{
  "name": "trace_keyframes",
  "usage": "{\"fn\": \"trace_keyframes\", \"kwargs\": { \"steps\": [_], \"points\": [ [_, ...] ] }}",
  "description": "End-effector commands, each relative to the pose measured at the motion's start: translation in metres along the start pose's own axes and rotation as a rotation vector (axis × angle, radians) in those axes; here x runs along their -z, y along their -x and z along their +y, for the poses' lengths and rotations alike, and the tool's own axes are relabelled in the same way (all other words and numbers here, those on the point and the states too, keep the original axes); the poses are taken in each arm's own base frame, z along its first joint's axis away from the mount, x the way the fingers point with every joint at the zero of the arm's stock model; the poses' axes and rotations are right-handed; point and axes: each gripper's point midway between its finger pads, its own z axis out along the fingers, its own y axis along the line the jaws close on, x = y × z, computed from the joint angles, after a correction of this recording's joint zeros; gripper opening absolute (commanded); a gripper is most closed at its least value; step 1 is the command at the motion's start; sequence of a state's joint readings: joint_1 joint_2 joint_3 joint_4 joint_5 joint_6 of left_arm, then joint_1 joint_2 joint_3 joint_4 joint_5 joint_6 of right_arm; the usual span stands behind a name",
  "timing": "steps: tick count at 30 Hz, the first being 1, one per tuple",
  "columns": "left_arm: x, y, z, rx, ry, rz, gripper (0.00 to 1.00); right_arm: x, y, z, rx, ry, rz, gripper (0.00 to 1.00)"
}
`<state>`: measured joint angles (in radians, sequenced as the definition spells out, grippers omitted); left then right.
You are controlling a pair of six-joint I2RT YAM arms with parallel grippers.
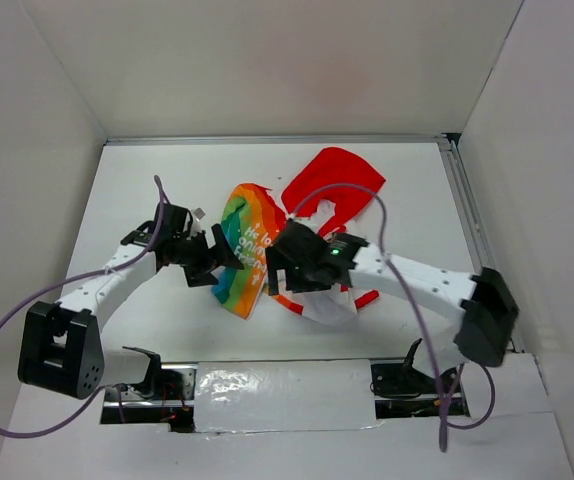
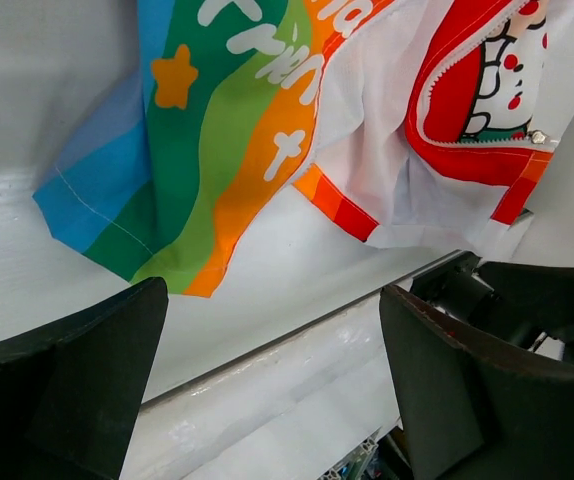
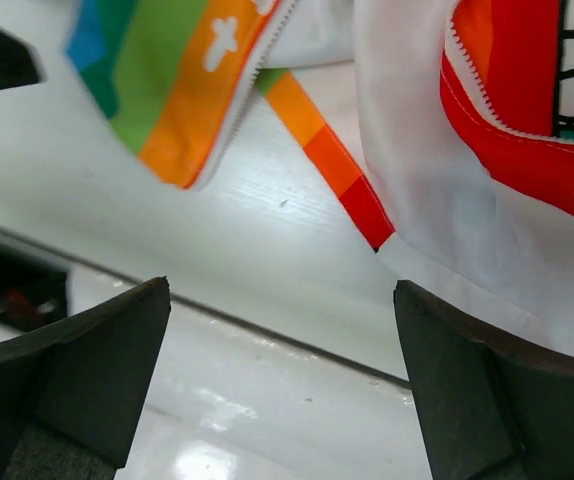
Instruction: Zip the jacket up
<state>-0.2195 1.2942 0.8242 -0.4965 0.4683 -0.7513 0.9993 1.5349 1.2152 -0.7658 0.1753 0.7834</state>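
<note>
So here's the state of things. The small kid's hooded jacket with the rainbow-striped front, red hood and white lining (image 1: 245, 250) is lying crumpled around the middle of the white tabletop (image 1: 147, 180), right between the two arms. The red hood (image 1: 329, 178) flops toward the far side. The rainbow panel (image 1: 239, 262), with white lettering on it, sits on the left arm's side.

It's definitely not zipped. In the right wrist view the rainbow half's white zipper teeth (image 3: 239, 105) sit well apart from the toothed edge of the red half (image 3: 482, 100), with an orange-to-red hem strip (image 3: 332, 160) and bare tabletop between them. The left wrist view also shows a tiny silver zipper pull (image 2: 538, 137) next to the cartoon print.

The left gripper (image 1: 212, 258) hovers just beside the rainbow panel, its black fingers (image 2: 97, 370) spread wide with nothing between them. The right gripper (image 1: 282, 265) is over the white and red side, fingers (image 3: 87, 370) spread wide too and holding nothing. Can't tell from overhead whether it touches the fabric.
</note>
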Motion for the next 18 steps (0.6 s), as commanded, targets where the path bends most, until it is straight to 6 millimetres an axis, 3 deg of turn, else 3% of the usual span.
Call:
{"fn": "trace_keyframes", "kwargs": {
  "steps": [1, 2, 5, 7, 10, 13, 15, 16, 17, 18],
  "points": [
    [0.001, 0.003, -0.014, -0.027, -0.055, -0.004, 0.99, 0.045, 0.031, 0.011, -0.077, 0.253, -0.142, 1.0],
    [-0.001, 0.003, -0.015, -0.037, -0.063, -0.003, 0.99, 0.048, 0.032, 0.001, -0.098, 0.248, -0.155, 1.0],
    [-0.013, 0.003, -0.015, -0.069, -0.052, 0.016, 0.99, 0.053, 0.036, -0.052, -0.235, 0.14, -0.215, 1.0],
    [-0.018, 0.004, -0.017, -0.077, -0.05, 0.027, 0.99, 0.049, 0.033, -0.095, -0.323, 0.036, -0.232, 1.0],
    [-0.029, 0.003, -0.014, -0.084, -0.04, 0.056, 0.99, 0.04, 0.031, -0.133, -0.386, -0.04, -0.237, 1.0],
    [-0.04, 0.001, -0.012, -0.101, -0.042, 0.076, 0.99, 0.027, 0.034, -0.146, -0.387, -0.042, -0.227, 0.99],
    [-0.046, -0.001, -0.012, -0.114, -0.039, 0.088, 0.99, 0.017, 0.039, -0.143, -0.371, -0.023, -0.211, 0.95],
    [-0.048, -0.002, -0.011, -0.117, -0.033, 0.094, 0.99, 0.014, 0.042, -0.143, -0.367, -0.024, -0.209, 0.89],
    [-0.051, -0.005, -0.009, -0.113, -0.02, 0.11, 0.99, 0.01, 0.048, -0.143, -0.345, -0.03, -0.21, 0.68],
    [-0.052, -0.005, -0.008, -0.105, -0.015, 0.114, 0.99, 0.01, 0.054, -0.141, -0.33, -0.023, -0.224, 0.56]
  ]
}}
